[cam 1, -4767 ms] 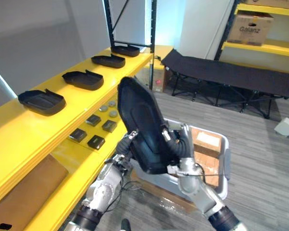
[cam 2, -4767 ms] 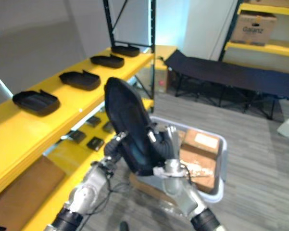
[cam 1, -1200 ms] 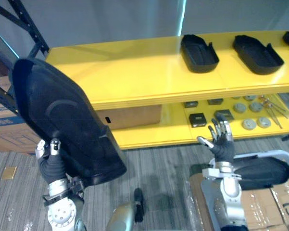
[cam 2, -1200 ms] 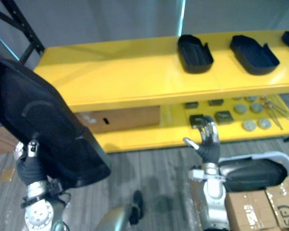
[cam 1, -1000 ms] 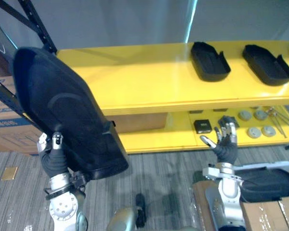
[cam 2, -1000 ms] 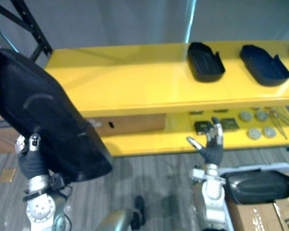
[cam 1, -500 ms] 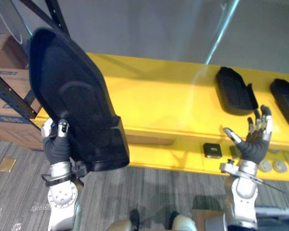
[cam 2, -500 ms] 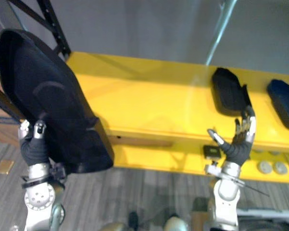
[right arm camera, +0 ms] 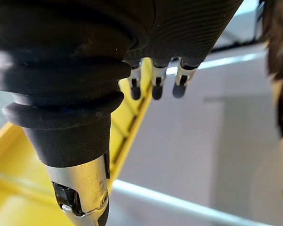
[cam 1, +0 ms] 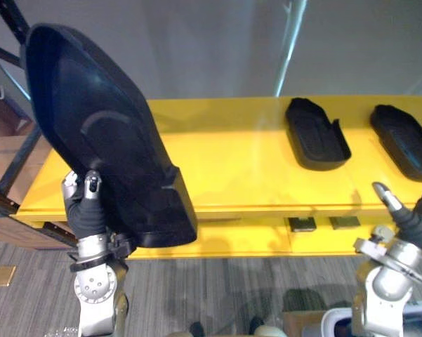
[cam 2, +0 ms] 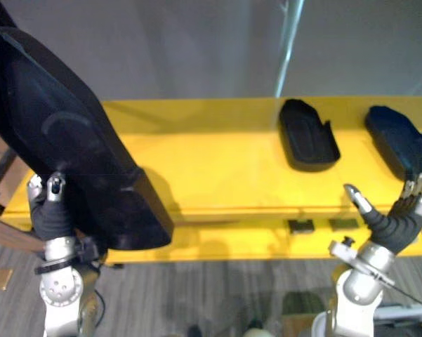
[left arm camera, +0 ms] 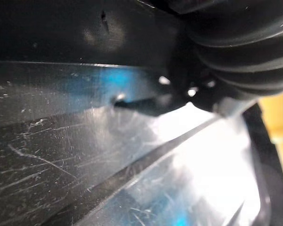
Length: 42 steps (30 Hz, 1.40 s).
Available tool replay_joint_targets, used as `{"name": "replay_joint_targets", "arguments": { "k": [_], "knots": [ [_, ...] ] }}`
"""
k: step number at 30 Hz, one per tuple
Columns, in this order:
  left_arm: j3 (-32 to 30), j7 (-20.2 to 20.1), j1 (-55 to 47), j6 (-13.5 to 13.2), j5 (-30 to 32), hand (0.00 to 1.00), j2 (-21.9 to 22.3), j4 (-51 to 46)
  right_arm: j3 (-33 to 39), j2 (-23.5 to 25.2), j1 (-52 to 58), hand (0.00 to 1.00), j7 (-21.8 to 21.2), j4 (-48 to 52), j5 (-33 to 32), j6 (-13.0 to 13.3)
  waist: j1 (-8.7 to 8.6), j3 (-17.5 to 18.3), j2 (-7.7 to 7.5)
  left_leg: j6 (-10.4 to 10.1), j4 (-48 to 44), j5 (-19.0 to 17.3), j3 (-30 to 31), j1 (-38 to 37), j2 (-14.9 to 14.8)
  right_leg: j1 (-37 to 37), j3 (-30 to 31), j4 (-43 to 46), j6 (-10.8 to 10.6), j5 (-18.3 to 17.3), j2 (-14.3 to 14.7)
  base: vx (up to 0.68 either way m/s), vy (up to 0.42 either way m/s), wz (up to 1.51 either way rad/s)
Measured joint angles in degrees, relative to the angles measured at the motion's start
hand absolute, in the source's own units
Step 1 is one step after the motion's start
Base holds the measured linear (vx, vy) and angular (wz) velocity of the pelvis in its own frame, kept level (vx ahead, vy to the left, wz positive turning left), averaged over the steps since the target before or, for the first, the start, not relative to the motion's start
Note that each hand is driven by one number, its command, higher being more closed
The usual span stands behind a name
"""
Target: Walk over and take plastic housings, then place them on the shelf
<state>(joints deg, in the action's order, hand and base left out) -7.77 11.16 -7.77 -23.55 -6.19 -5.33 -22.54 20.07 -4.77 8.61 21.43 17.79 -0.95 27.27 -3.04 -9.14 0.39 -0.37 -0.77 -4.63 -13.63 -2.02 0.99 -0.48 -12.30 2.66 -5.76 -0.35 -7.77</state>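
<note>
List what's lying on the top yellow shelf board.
A black housing and a second housing lie on the top shelf board, toward its right. The middle is bare yellow. Its left end can be seen only in part: the large black housing in the left hand covers the rest.

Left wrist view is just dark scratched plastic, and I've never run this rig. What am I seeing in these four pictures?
This is a two-armed humanoid. The two wide pictures come from its head camera, looking down at a yellow shelf. The two close pictures come from cameras on its wrists. The left robot hand grips a large black plastic housing, held upright near the shelf's left end. That wrist camera sits right against it, hence the dark plastic. The right robot hand is open and holds nothing. A second housing and a third housing lie on the shelf top, hollow side up. Small dark parts sit on the level below.
</note>
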Motion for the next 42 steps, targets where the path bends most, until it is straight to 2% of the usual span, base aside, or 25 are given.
{"name": "replay_joint_targets", "arguments": {
  "k": [2, 4, 7, 10, 12, 14, 19, 21, 24, 27, 30, 35, 39, 42],
  "knots": [
    [0.1, 0.5, 2.1, 0.0, 0.0, 1.00, 0.0, 0.1, 0.1, -0.1, -0.8, 0.00, 0.2, 0.0, 0.0, 0.1, -0.91, -1.9, 0.16, 0.0, -0.8, 0.0, -0.6, 1.2, 0.0, -1.3, 0.3, 0.7, 0.1, -0.1, -0.1, -0.13, 0.000, -0.13],
    [0.5, 1.8, 4.6, 0.0, 0.3, 1.00, 0.0, 0.7, 0.0, -0.3, -1.8, 0.00, 0.6, 0.1, 0.0, 0.1, -1.07, -3.1, 1.00, 0.0, -1.1, 0.0, -1.5, 2.5, -0.2, -3.7, 1.6, 1.7, 0.4, 0.1, 0.0, -0.16, -0.003, -0.25],
    [1.9, 3.8, 10.4, 0.1, 2.0, 1.00, -1.3, 3.3, -0.1, -2.1, -3.3, 0.00, 0.6, 0.1, -0.4, 0.1, -2.26, -5.2, 2.71, 0.1, -1.2, 0.1, -3.0, 3.7, -0.2, -5.6, 3.2, 1.8, 0.6, 0.7, 0.1, -0.11, 0.004, -0.24],
    [2.6, 4.0, 16.9, 1.5, 2.3, 1.00, -4.3, 7.5, -1.4, -4.3, -4.1, 0.00, -2.1, 0.1, -2.9, 0.1, -3.86, -5.9, 3.93, 0.4, -0.9, 0.3, -4.8, 4.0, -0.3, -6.7, 5.1, 1.3, 0.6, 1.8, 0.6, -0.02, 0.006, -0.30],
    [2.6, 4.0, 23.1, 4.6, 0.1, 1.00, -7.2, 14.2, -4.1, -4.8, -4.2, 0.00, -7.6, 0.1, -8.0, -0.1, -5.44, -6.3, 4.67, 0.4, -0.6, 0.4, -5.9, 3.5, -0.4, -6.8, 6.3, 0.9, 0.6, 2.1, 0.9, 0.03, -0.004, -0.28],
    [2.6, 4.4, 26.8, 7.2, -2.6, 1.00, -8.2, 19.0, -7.1, -4.8, -3.5, 0.00, -11.4, 0.1, -8.8, -0.2, -6.75, -6.6, 5.18, 0.4, -0.2, 0.4, -6.3, 2.6, -0.4, -6.5, 7.1, 0.7, 0.6, 2.1, 1.0, 0.04, -0.005, -0.24],
    [4.1, 7.1, 33.8, 14.0, -2.5, 1.00, -9.0, 28.0, -15.4, -4.6, 0.1, 0.00, -17.9, 0.1, -12.5, -3.1, -8.25, -6.8, 5.55, 0.3, 0.5, 0.5, -7.5, 1.8, -0.3, -6.5, 8.7, 0.1, 0.6, 2.1, 1.4, 0.04, -0.007, -0.19],
    [4.2, 8.6, 35.9, 16.2, -2.4, 1.00, -11.4, 32.9, -18.3, -4.6, 1.1, 0.00, -20.0, 0.2, -12.9, -3.9, -8.89, -7.3, 5.83, 0.3, 0.5, 0.5, -7.7, 0.9, -0.3, -6.0, 9.4, 0.1, 0.6, 2.1, 1.5, 0.03, -0.014, -0.19],
    [3.9, 10.9, 41.2, 20.1, -3.0, 1.00, -16.4, 41.8, -21.4, -4.7, 2.9, 0.00, -23.7, 1.7, -12.9, -5.1, -10.14, -9.3, 7.02, 0.3, 0.6, 0.5, -7.9, 0.1, -0.2, -5.4, 10.1, 0.1, 0.6, 2.1, 1.5, -0.02, -0.009, -0.12],
    [3.8, 11.7, 44.3, 22.3, -4.8, 1.00, -19.0, 48.0, -23.0, -5.2, 3.8, 0.00, -25.2, 1.8, -12.9, -5.2, -10.52, -9.6, 7.15, 0.2, 0.4, 0.6, -8.8, 0.0, -0.3, -5.7, 10.9, 0.1, 0.6, 2.1, 1.7, -0.03, -0.016, -0.14],
    [2.9, 12.9, 46.3, 23.0, -5.3, 1.00, -19.8, 52.1, -24.3, -6.9, 4.0, 0.00, -25.2, 2.1, -12.9, -5.2, -10.71, -9.7, 7.30, 0.2, 0.3, 0.6, -8.9, 0.0, -0.4, -5.9, 11.2, 0.2, 0.6, 2.1, 1.8, -0.03, -0.026, -0.08],
    [1.3, 13.0, 47.7, 25.4, -7.4, 1.00, -23.6, 55.3, -25.0, -9.4, 3.3, 0.00, -25.1, 4.1, -13.0, -6.4, -10.76, -12.2, 8.24, 0.2, 0.3, 0.6, -8.9, 0.1, -0.4, -6.5, 11.6, 0.9, 0.6, 2.1, 1.9, -0.04, -0.013, -0.04],
    [0.9, 13.3, 48.1, 27.4, -10.8, 1.00, -25.7, 57.3, -26.5, -10.6, 3.4, 0.00, -25.0, 4.2, -13.1, -7.7, -10.43, -12.7, 8.07, 0.3, 0.3, 1.2, -8.6, 0.8, -0.3, -7.4, 11.4, 1.5, 0.7, 2.0, 1.8, -0.04, -0.019, 0.04],
    [-0.7, 13.4, 48.4, 29.0, -10.9, 1.00, -25.9, 57.6, -27.1, -11.0, 2.1, 0.00, -24.7, 4.5, -14.1, -8.6, -10.40, -13.5, 7.93, 0.4, 0.3, 1.5, -7.8, 1.5, -0.3, -8.1, 11.0, 2.1, 0.8, 2.0, 1.8, -0.03, -0.021, 0.10]
  ]
}}
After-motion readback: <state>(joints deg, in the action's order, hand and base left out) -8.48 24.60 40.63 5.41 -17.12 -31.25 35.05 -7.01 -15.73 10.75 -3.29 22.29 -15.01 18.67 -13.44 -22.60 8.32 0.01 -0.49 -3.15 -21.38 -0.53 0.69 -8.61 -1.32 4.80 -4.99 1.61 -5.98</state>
